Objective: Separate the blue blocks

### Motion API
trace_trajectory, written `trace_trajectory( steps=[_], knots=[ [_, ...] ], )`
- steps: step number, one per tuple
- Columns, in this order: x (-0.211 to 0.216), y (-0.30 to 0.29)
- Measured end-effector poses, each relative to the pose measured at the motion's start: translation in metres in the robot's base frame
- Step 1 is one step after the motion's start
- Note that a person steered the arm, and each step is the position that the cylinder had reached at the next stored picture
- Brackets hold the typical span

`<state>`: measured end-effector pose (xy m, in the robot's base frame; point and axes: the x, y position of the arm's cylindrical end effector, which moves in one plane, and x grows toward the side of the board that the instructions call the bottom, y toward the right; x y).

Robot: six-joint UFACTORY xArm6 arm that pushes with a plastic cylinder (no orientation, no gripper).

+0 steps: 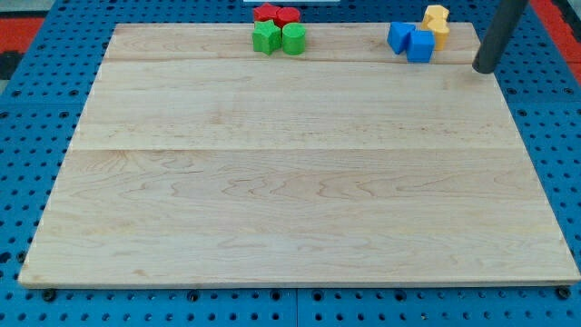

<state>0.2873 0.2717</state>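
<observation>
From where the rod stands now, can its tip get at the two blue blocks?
Probably yes. My tip is to the view's right of the blue blocks, with bare board between. The yellow blocks sit behind them, not in the way.

Four blocks cluster at the bench's (272, 227) 12 o'clock edge: the red star (265, 13) and red cylinder (288, 15) behind, the green star (266, 37) and green cylinder (293, 39) in front. Toward 2 o'clock, two blue blocks (399, 36) (420, 45) touch, two yellow blocks (437, 23) against them at 1 o'clock. My tip (485, 67) stands apart at their 4 o'clock.
</observation>
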Motion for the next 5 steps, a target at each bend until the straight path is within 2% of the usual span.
trace_trajectory(
  steps=[1,2,5],
  knots=[
    [-0.012,-0.014],
    [-0.003,-0.014],
    [0.006,-0.063]
  ],
)
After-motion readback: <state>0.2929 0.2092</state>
